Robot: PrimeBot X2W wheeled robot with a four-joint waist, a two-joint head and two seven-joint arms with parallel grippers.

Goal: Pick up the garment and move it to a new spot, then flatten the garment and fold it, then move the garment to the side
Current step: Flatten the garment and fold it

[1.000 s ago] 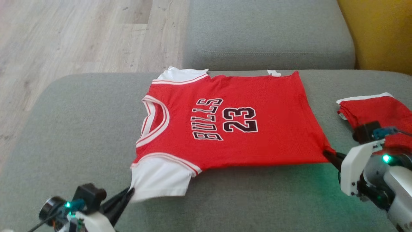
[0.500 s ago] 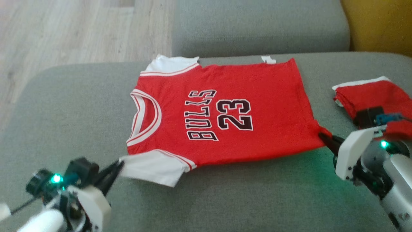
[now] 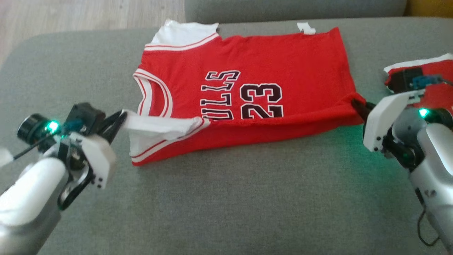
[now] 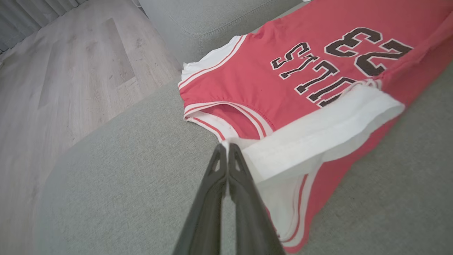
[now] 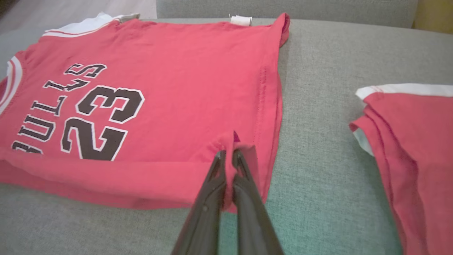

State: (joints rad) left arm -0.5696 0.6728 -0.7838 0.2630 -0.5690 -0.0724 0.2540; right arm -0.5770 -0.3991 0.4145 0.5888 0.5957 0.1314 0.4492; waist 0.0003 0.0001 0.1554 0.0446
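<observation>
Grey cushion [image 3: 226, 198] spans scene; wooden floor [image 3: 70, 14] beyond, far left; red jersey [image 3: 269, 53] lies mid-cushion, neck toward left, near long edge lifted and rolled over lower part of lettering; second red garment [image 5: 417, 148] bunched at right, apart from jersey; left gripper [image 4: 226, 148] pinched tight on white sleeve [image 4: 318, 134] corner; right gripper [image 5: 228, 154] clamped on near hem corner; small white tag [image 3: 306, 28] at far hem
</observation>
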